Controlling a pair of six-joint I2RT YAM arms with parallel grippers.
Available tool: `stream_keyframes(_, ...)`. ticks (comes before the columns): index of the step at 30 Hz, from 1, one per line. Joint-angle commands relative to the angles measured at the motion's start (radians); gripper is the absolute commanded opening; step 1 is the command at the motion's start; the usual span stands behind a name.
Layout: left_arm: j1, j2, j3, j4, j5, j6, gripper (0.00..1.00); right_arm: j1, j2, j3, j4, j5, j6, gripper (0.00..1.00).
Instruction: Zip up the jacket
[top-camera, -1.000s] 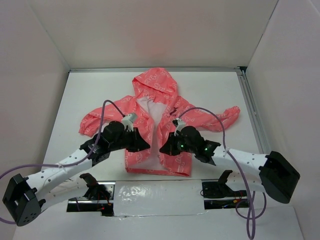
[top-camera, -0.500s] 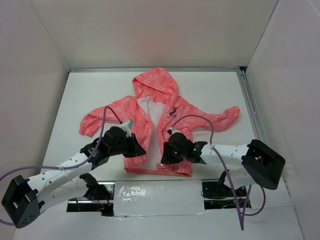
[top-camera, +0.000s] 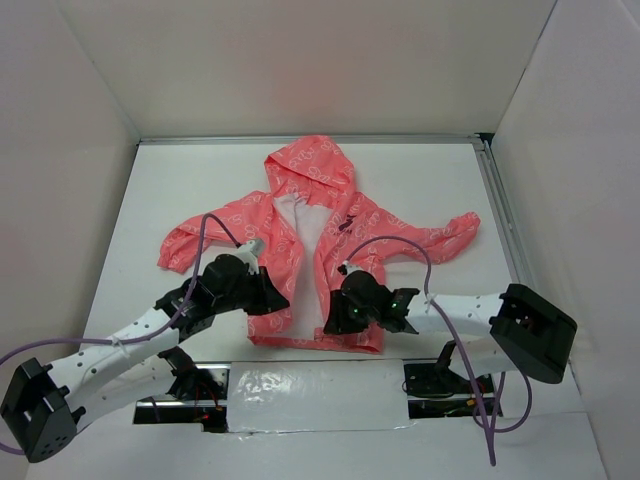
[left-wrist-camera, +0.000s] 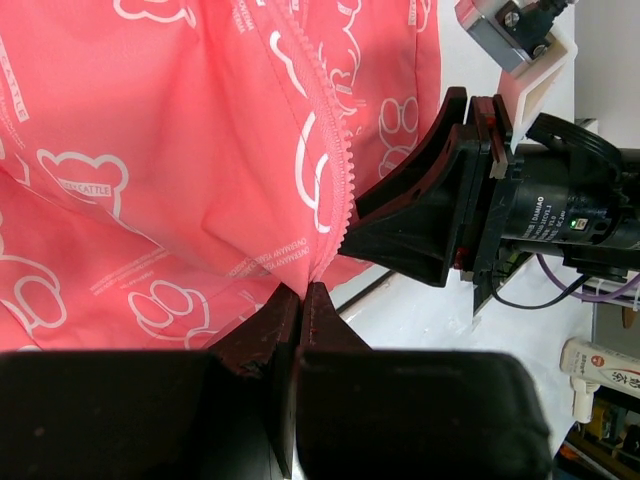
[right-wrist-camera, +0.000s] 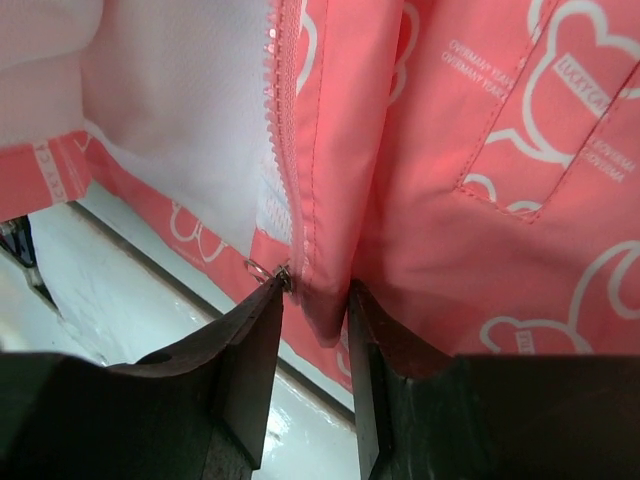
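Observation:
The coral-pink hooded jacket lies open on the white table, hood at the far side, pale lining showing down the middle. My left gripper is shut on the lower corner of the jacket's left front panel, next to the zipper teeth. My right gripper is at the hem of the other panel. In the right wrist view its jaws stand slightly apart around the folded front edge. The zipper slider with its ring touches the left fingertip. The right gripper also shows in the left wrist view.
A shiny taped strip runs along the near table edge just below the hem. White walls close in three sides, with a metal rail on the right. Purple cables loop over both arms.
Both grippers have moved toward the near edge, down to the jacket's hem. The right gripper has shifted down along the front edge. The jacket's lower panels have moved slightly apart.

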Motion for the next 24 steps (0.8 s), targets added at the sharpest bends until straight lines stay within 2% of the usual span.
stream_keyframes(1, 0.003, -0.014, 0.005, 0.024, -0.008, -0.008, 0.00, 0.010, -0.011, -0.010, 0.085, -0.040, 0.006, 0.39)
stream_keyframes(5, 0.003, -0.008, 0.009, 0.020, -0.009, -0.007, 0.00, 0.010, 0.023, -0.012, 0.115, -0.042, 0.013, 0.36)
stream_keyframes(7, 0.003, -0.008, 0.011, 0.020, -0.006, -0.006, 0.00, 0.010, 0.026, -0.007, 0.122, -0.010, 0.021, 0.33)
stream_keyframes(8, 0.003, -0.009, 0.008, 0.021, -0.006, -0.006, 0.00, 0.010, 0.029, -0.006, 0.125, 0.000, 0.024, 0.26)
stream_keyframes(9, 0.002, -0.009, 0.008, 0.023, -0.003, -0.004, 0.00, 0.010, 0.028, -0.003, 0.130, 0.012, 0.027, 0.23)
stream_keyframes(13, 0.003, -0.008, 0.017, 0.021, 0.001, 0.002, 0.00, -0.005, 0.035, -0.004, 0.153, 0.027, 0.029, 0.18)
stream_keyframes(16, 0.003, -0.001, 0.020, 0.023, 0.011, 0.008, 0.00, -0.018, 0.039, -0.015, 0.196, 0.001, 0.020, 0.00)
stream_keyframes(20, 0.003, 0.005, 0.037, 0.038, 0.024, 0.014, 0.00, -0.018, -0.021, -0.061, 0.340, -0.110, -0.034, 0.00)
stream_keyframes(24, 0.002, -0.007, 0.066, 0.061, 0.046, 0.019, 0.00, -0.018, -0.144, -0.081, 0.423, -0.132, -0.088, 0.00)
